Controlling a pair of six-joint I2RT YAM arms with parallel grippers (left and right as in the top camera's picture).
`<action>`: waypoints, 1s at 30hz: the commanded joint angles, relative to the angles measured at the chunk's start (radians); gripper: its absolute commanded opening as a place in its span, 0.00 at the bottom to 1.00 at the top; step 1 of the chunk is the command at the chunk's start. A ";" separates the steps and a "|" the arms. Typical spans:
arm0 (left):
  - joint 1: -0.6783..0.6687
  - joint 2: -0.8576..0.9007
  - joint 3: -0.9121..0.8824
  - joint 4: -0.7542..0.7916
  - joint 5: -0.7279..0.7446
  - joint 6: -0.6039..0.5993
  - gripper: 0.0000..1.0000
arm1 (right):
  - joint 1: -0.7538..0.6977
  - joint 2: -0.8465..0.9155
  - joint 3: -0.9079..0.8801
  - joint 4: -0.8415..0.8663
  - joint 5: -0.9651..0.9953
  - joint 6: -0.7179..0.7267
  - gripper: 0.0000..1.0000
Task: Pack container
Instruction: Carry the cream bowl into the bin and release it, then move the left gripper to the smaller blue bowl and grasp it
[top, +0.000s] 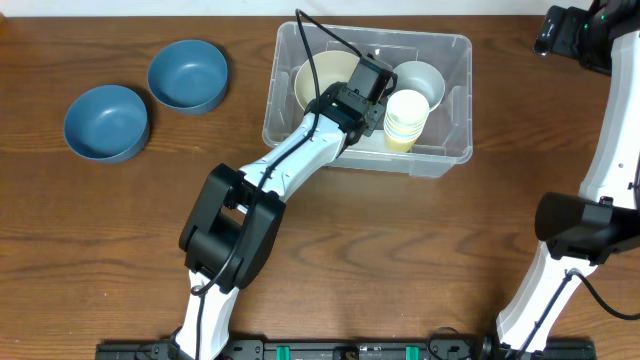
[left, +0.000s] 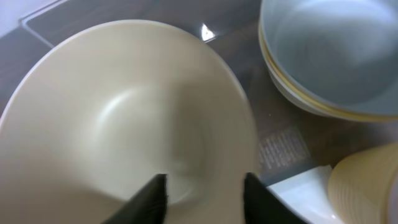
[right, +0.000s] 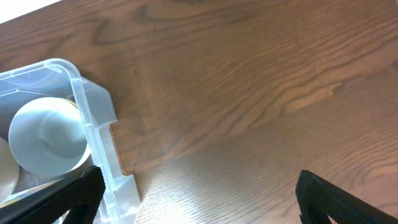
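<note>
The container (top: 452, 52), a clear bin, sits on the wooden table (top: 400, 260) at about 12 o'clock from the middle, seen from overhead. Inside it, a cream bowl (top: 318, 85) lies at the 9 o'clock end, a pale grey bowl (top: 420, 78) at 2 o'clock, and a stack of yellow cups (top: 405, 120) at 4 o'clock, just beside the grey bowl.

The left arm reaches into the container from 7 o'clock. The left gripper (left: 205, 193) hangs over the cream bowl with its fingers partly apart, a clear gap between them. One finger (left: 152, 199) is over the inside of the bowl and the other is at the bowl's rim on the 3 o'clock side. Nothing is clamped between them, and whether either finger touches the bowl cannot be told.

The right gripper (right: 199, 202) is at the table's 2 o'clock corner, just past the container's 3 o'clock end. Its fingers are spread wide with only bare wood between them, holding and touching nothing.

Two blue bowls (top: 187, 75) sit side by side at 10 o'clock on the table, well apart from the container.
</note>
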 joint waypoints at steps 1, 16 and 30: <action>0.004 -0.081 0.033 -0.007 -0.022 -0.010 0.49 | -0.003 -0.001 0.016 -0.001 0.006 0.011 0.99; 0.199 -0.556 0.033 -0.232 -0.092 -0.005 0.53 | -0.003 -0.001 0.016 -0.001 0.006 0.011 0.99; 0.531 -0.250 0.032 -0.211 0.126 0.026 0.58 | -0.003 -0.001 0.016 -0.001 0.006 0.011 0.99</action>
